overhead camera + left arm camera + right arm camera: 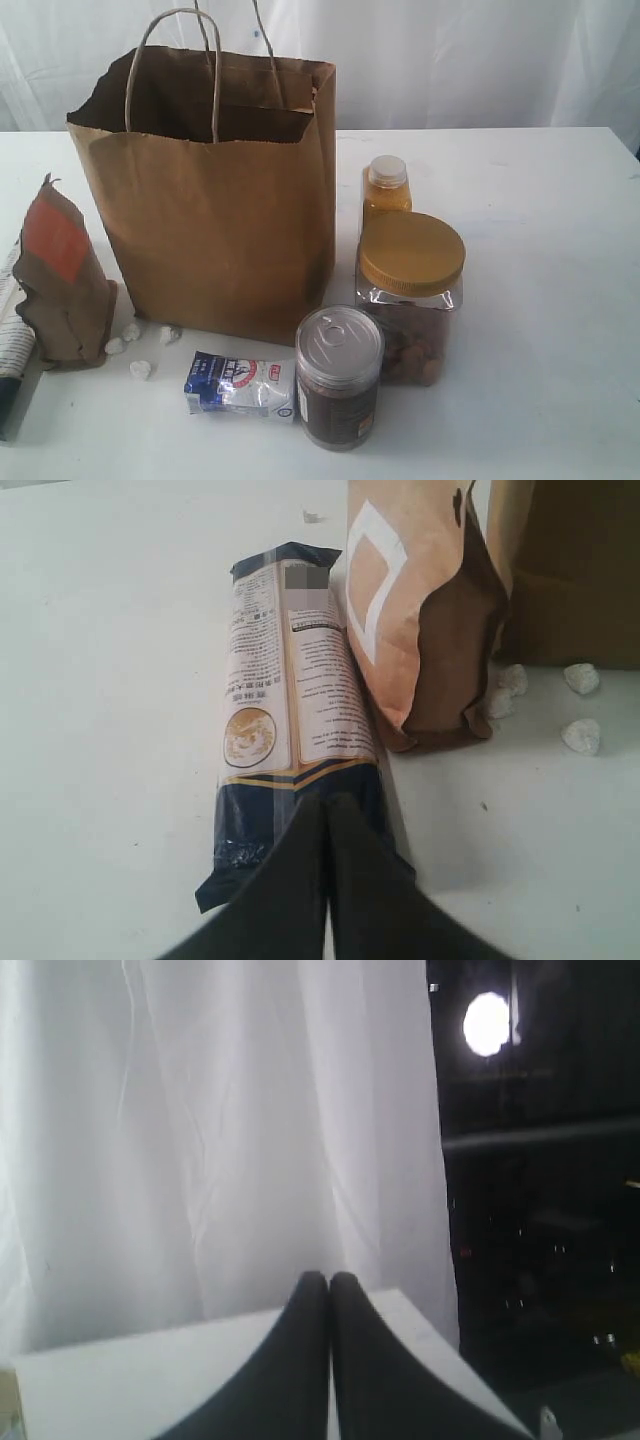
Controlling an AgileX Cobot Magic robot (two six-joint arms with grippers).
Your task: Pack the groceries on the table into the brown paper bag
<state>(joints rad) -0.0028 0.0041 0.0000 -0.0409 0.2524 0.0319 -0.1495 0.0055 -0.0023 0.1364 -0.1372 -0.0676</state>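
Exterior view: one brown paper bag [215, 230] stands open and upright toward the back left of the table [540, 250], its two twisted handles [214, 85] rising from the rim. All the groceries lie outside it. To its right are one orange bottle [386, 195] and, just in front of that, one gold-lidded nut jar [410, 300]. One silver-lidded can [340, 380] stands beside the jar, at the bag's front corner, and one blue-white packet [240, 385] lies flat against the can. On the left stands one brown pouch [60, 280] with a red label. One long blue-white package [290, 700] lies along its outer side, and four white lumps [142, 369] are scattered between pouch and bag. The left gripper [327, 802] hangs over the package's dark end, fingers pressed together and holding nothing. The right gripper [328, 1280] is likewise clamped on nothing, aimed past a table corner. The tabletop is plain white. A white curtain [200, 1130] hangs behind it, and beside the curtain is a dark space with one bright lamp [487, 1023].
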